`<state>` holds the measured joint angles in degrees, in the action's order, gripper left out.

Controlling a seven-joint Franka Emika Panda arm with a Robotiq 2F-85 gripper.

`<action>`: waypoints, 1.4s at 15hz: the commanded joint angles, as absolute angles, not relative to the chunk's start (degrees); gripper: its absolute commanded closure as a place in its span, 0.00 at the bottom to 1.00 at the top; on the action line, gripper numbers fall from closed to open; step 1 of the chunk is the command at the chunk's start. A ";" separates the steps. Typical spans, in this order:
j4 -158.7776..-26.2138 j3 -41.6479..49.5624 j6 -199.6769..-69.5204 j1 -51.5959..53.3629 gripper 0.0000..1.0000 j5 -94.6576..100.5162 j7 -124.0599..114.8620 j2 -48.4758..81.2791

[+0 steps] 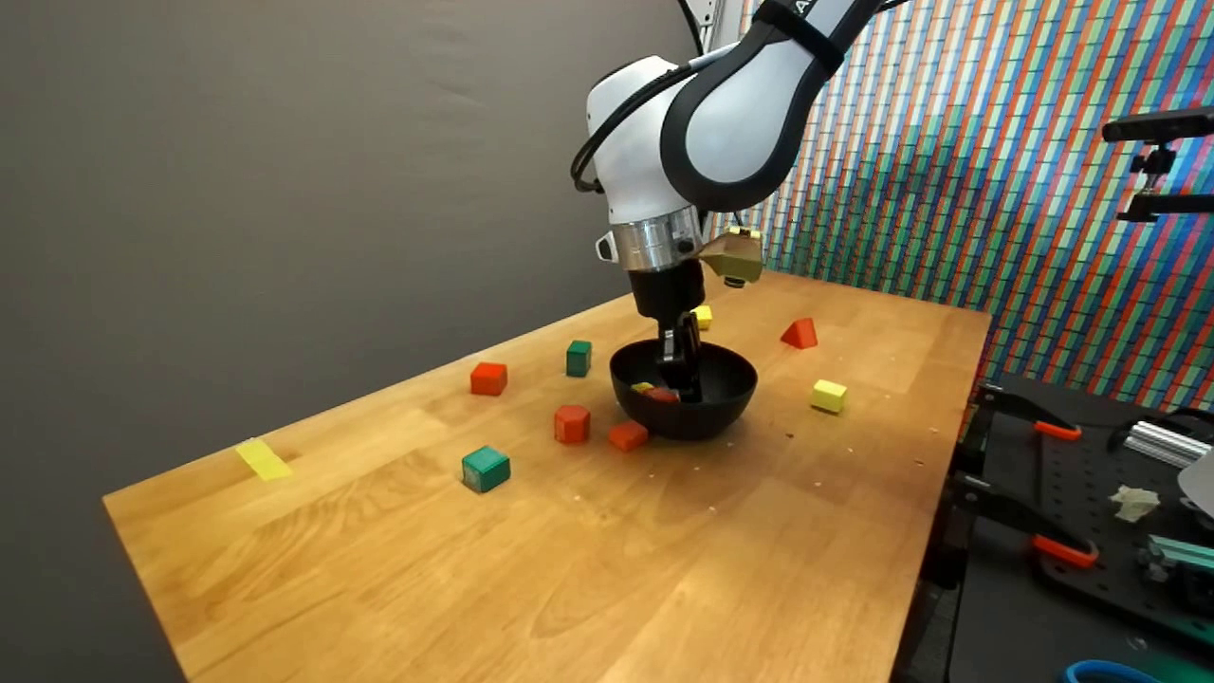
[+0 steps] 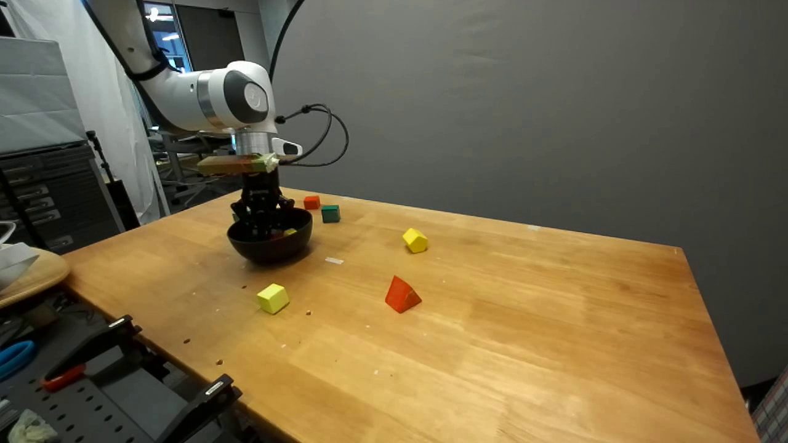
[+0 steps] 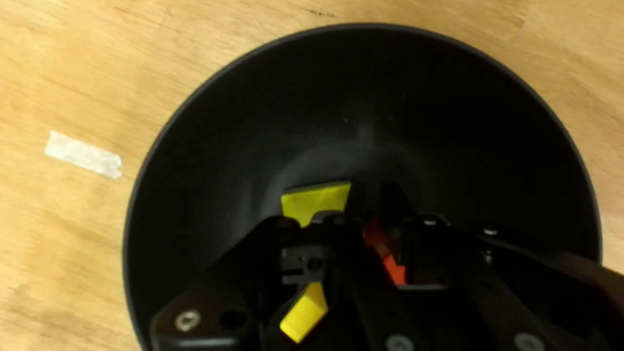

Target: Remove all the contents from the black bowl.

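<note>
- In an exterior view my gripper sits in the black bowl.
- In an exterior view a red wedge lies outside it.
- Wrist view — fingers closed up in the bowl, red block between, yellow block beside — pinching or not, I can't tell.

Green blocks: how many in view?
2. In an exterior view, one green block left of the black bowl; another green block farther left, lower in frame. More may hide in the bowl.
</note>
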<state>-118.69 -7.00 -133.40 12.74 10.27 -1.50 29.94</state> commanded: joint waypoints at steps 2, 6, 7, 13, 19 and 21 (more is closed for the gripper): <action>-123.23 -8.23 -141.07 10.83 0.98 8.06 1.17 26.69; -125.98 -7.47 -146.28 11.05 0.68 9.17 0.36 24.88; -126.75 -7.15 -147.17 11.33 0.67 9.65 -0.10 24.26; -129.32 -6.24 -148.30 12.20 0.23 11.35 -1.55 21.88; -128.41 -7.22 -148.62 10.36 0.00 9.41 1.52 24.79; -127.99 -6.96 -148.78 10.30 0.00 9.98 1.98 25.61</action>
<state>-128.11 -6.90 -147.13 11.11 10.36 -0.23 24.83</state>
